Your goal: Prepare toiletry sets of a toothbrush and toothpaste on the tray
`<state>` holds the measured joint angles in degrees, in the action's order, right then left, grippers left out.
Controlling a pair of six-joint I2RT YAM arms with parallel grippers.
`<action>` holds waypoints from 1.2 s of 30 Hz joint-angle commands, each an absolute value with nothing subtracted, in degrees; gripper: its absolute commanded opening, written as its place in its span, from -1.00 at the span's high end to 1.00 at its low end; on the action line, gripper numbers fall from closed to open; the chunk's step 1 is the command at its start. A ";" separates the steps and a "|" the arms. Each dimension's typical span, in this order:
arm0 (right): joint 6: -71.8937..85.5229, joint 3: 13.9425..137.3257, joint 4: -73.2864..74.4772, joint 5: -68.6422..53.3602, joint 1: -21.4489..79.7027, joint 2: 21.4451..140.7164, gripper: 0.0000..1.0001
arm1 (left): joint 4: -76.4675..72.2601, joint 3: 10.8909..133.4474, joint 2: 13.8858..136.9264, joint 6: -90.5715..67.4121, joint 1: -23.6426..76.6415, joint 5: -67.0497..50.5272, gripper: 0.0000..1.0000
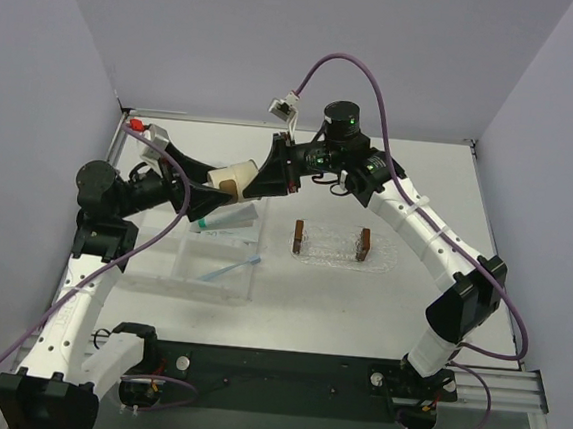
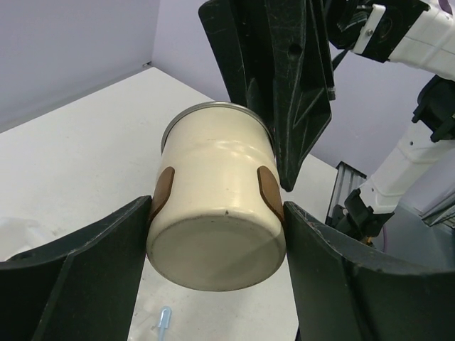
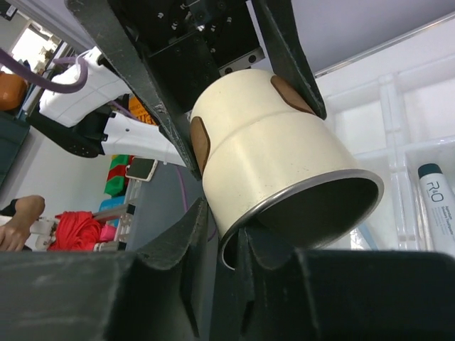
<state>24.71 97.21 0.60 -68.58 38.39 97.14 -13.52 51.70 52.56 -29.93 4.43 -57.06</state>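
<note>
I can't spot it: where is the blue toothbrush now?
In the top view the toothbrush lies in the clear compartment box on the left, below the toothpaste tube, left of the tray.

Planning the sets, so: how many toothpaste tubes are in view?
1. The toothpaste tube lies in the clear compartment box, teal cap pointing left in the top view; more may be hidden from view.

The toothpaste (image 3: 438, 213) tube carries the mark "R+O" just below its teal cap. The smaller print beneath is illegible.
</note>
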 commanded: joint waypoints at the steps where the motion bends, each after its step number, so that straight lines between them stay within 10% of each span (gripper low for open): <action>1: 23.12 98.97 -1.41 -71.19 39.29 95.72 0.84 | -13.90 51.59 51.94 -28.57 4.83 -55.29 1.00; 3: 22.77 98.44 -0.97 -70.93 39.11 95.19 1.00 | -11.44 51.59 51.77 -26.47 4.83 -54.41 0.93; 11: 19.88 94.75 -0.26 -69.35 36.39 92.11 1.00 | -5.81 53.43 51.68 -22.06 4.75 -51.95 -0.72; 19: 11.53 93.87 12.55 -63.64 29.98 88.25 1.00 | -0.09 54.40 50.89 -17.85 4.40 -48.34 -0.79; 36: -16.78 91.94 46.66 -7.40 28.92 81.99 1.00 | 17.92 59.06 55.19 -0.97 4.31 -41.40 -0.82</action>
<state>-12.08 92.60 40.14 -20.08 29.58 81.23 13.32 55.88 54.37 -5.74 4.71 -42.63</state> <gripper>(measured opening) 0.065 0.911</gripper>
